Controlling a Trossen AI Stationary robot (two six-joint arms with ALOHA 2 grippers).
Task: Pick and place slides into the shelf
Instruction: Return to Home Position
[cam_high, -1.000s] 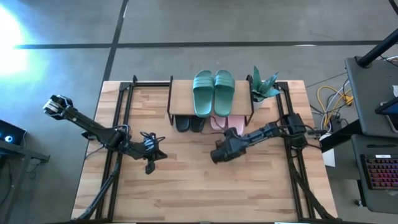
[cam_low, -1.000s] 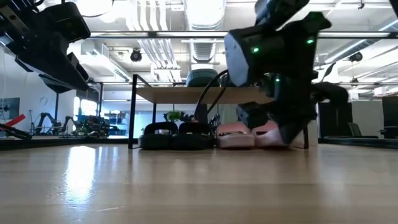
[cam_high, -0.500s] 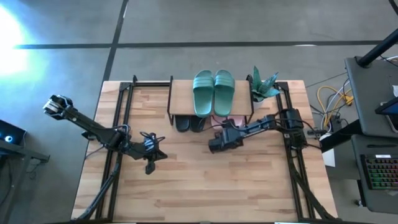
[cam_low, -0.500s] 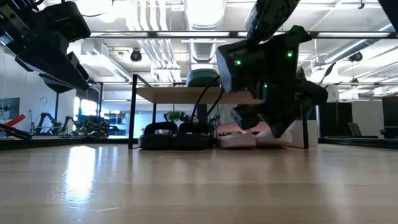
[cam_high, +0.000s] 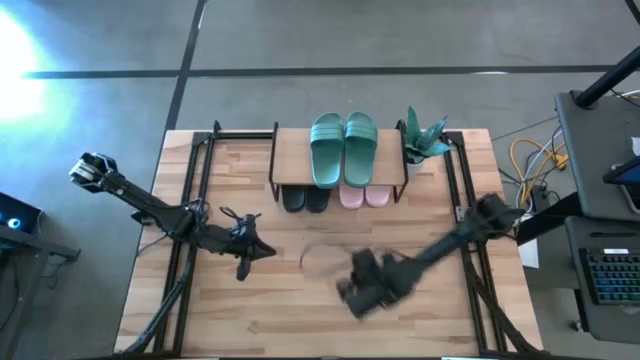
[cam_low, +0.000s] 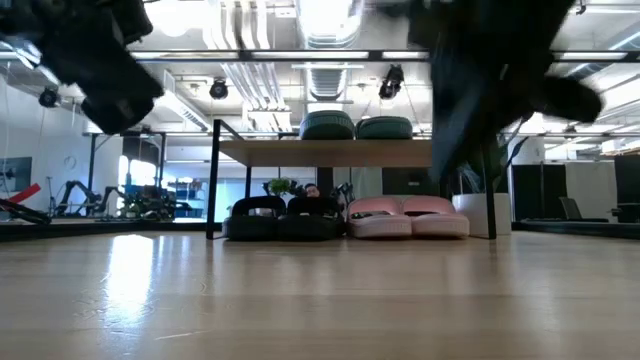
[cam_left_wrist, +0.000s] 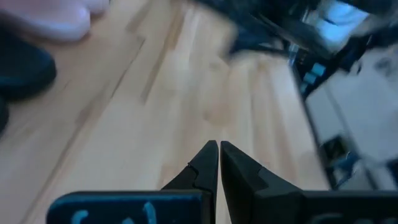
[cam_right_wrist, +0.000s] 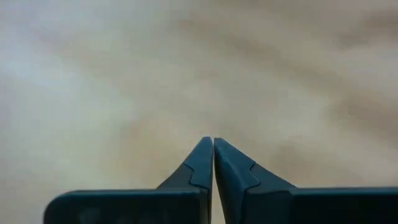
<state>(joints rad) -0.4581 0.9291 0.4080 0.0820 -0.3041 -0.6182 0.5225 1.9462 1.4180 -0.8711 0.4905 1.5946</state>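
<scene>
Two teal slides (cam_high: 343, 148) lay on top of the shelf (cam_high: 291, 160), with the black pair (cam_high: 304, 198) and the pink pair (cam_high: 363, 196) side by side beneath its board (black to the left, seen from above). Over the wooden table (cam_high: 300, 325) in front, the left gripper (cam_left_wrist: 218, 147) and the right gripper (cam_right_wrist: 212, 142) each had fingers pressed together, holding nothing.

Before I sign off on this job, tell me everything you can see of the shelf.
The shelf is a low rack: a light wooden board on thin black metal legs, standing upright at the far edge of the table. The teal pair lies on its board; the black pair and pink pair sit beneath it.
</scene>
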